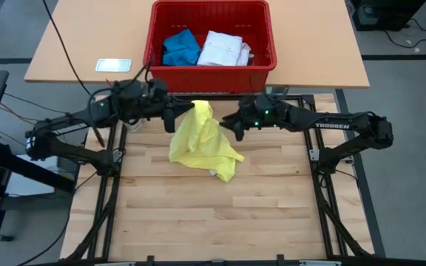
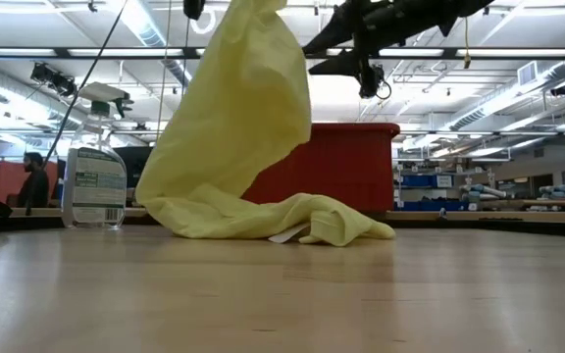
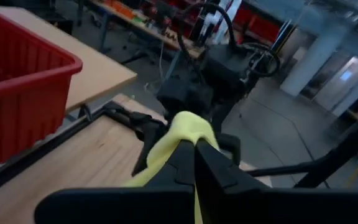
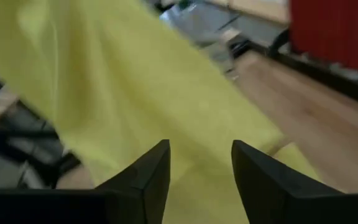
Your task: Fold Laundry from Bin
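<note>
From my seat, nearest in the low view is the bare wooden table (image 2: 282, 294), and on it the lower half of the yellow T-shirt (image 1: 202, 140) lies crumpled, a white tag showing at its near edge. The rest of the shirt hangs up in a tall drape. My left gripper (image 1: 174, 114) has its jaws pressed tight together on the shirt's top edge; in the left wrist view the cloth bunches right at the closed fingertips. My right gripper (image 1: 235, 122) sits just beside the shirt on the other side, its two fingers (image 4: 145, 174) standing apart with yellow cloth spread in front of them; I think nothing is caught between them, though the cloth is so close I can't be fully sure. Beyond both arms, on the tan table (image 1: 80, 44), stands the red bin (image 1: 210, 37), holding a blue piece (image 1: 180, 48) and a white shirt (image 1: 222, 50) side by side. A spray bottle (image 2: 94, 176) stands off to the side
</note>
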Available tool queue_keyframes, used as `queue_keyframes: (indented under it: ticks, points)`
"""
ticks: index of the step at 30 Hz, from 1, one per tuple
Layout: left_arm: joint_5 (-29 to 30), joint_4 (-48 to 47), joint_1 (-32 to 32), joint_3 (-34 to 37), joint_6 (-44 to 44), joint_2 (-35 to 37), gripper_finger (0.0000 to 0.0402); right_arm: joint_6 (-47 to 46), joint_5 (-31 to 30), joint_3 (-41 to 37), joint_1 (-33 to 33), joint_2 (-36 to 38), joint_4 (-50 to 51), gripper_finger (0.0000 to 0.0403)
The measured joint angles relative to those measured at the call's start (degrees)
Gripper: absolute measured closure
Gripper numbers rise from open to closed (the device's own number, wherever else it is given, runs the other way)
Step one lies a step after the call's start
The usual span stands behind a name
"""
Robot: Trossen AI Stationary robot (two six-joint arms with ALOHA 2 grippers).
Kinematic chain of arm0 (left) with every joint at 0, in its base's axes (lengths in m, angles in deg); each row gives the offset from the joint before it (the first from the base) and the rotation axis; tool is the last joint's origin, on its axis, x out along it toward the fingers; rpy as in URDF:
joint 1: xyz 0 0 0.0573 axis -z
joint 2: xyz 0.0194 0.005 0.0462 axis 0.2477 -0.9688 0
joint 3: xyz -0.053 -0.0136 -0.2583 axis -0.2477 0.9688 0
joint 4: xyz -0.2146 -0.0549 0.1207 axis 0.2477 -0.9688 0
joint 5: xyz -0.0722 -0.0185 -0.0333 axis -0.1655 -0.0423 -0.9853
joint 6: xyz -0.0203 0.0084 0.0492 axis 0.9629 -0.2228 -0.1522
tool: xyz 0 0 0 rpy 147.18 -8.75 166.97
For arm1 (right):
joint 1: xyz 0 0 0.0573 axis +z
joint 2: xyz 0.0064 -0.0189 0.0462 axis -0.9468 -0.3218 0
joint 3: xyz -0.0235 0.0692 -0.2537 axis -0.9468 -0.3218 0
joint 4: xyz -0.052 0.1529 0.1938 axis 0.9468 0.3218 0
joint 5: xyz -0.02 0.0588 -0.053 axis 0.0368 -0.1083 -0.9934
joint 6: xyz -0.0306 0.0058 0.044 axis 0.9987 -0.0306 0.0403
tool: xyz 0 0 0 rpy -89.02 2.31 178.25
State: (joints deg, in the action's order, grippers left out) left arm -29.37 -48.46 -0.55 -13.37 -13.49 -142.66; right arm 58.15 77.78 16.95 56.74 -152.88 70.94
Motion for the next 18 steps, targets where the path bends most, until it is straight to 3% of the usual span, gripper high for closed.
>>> queue_keyframes:
  ticks: [3, 8, 14, 18]
  points:
    - [0.7, -3.3, 0.0, -2.7, -1.4, -0.4, 0.0401, 2.8, 2.1, 0.0, 2.0, -2.0, -0.2, 0.0215]
    - [6.7, -4.3, -0.1, -4.4, -1.5, 0.0, 0.0401, 5.5, 1.9, 0.0, 4.7, -3.6, -2.5, 0.02]
    - [8.3, -4.4, -1.1, -4.4, -0.9, -0.3, 0.0401, 11.2, -6.4, 0.0, 6.7, -4.3, -8.1, 0.0193]
    - [10.9, -4.6, -1.2, -4.4, -0.6, -0.7, 0.0401, 14.0, -7.5, 0.1, 7.2, -7.8, -12.3, 0.0192]
